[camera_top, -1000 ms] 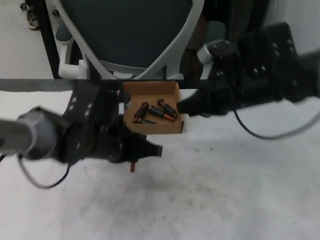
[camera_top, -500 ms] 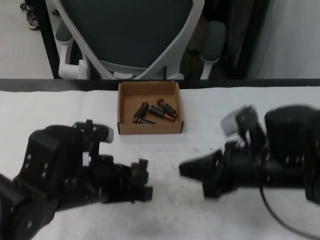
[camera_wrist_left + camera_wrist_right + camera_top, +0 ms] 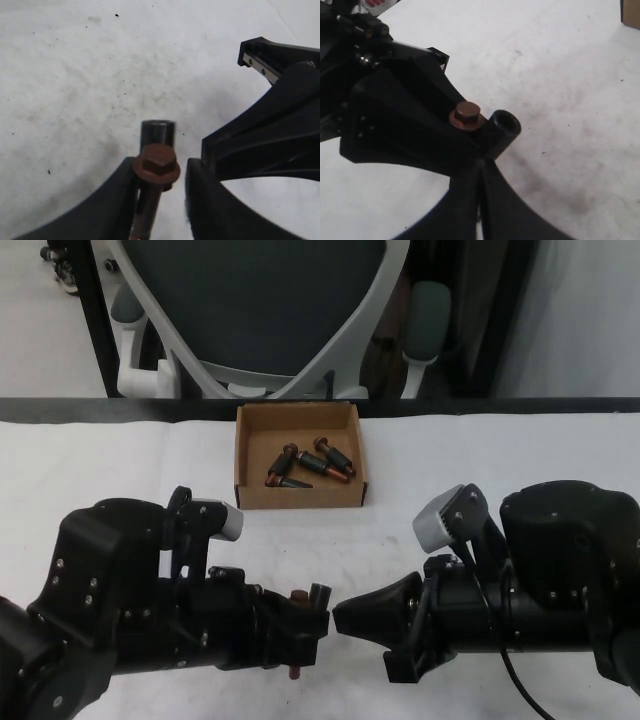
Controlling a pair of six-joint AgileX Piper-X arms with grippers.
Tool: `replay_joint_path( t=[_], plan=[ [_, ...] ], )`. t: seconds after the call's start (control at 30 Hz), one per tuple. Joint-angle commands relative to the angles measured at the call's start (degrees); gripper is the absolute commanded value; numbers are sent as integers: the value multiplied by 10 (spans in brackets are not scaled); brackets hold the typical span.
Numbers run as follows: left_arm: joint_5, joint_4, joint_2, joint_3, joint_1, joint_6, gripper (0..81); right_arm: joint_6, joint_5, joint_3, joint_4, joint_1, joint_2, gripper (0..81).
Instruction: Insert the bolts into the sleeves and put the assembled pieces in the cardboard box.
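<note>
My left gripper (image 3: 310,620) hangs low over the front of the bench, shut on a rusty hex-head bolt (image 3: 156,163) whose shank points down. A black sleeve (image 3: 157,131) stands upright right against the bolt, and I cannot tell what holds it. My right gripper (image 3: 345,618) faces the left one tip to tip. Its fingers are pressed together, and the sleeve (image 3: 502,130) sits just beyond their tips. The cardboard box (image 3: 300,496) sits at the back middle with several assembled pieces (image 3: 310,464) inside.
The white bench top (image 3: 480,460) is speckled with dark marks. An office chair (image 3: 260,300) stands behind the bench's far edge, past the box. Both arm bodies take up the front corners.
Both arms have come from beside the box to the front of the bench. The right gripper swung down from the back right, and the two tips now meet.
</note>
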Motion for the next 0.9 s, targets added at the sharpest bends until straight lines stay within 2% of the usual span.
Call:
replay_joint_path(
  t=[0.0,0.1,0.4,0.47,0.57,0.73,0.87],
  plan=[
    [-16,-4,-9,-2,1,-2,419,2,4,2,-6,2,-8,6],
    [-40,7,-9,-2,2,-2,427,1,6,2,6,2,-8,6],
    [-44,11,-9,-3,34,9,427,-5,47,2,71,2,-8,6],
    [-42,33,-9,-8,35,53,427,-5,51,2,87,2,-8,6],
    [-42,94,-9,-24,33,178,427,-9,51,2,101,2,-8,6],
    [-44,146,-9,-53,33,238,427,26,51,1,142,2,-8,6],
    [-44,217,-9,-85,33,238,427,61,51,-1,162,2,-8,6]
  ],
)
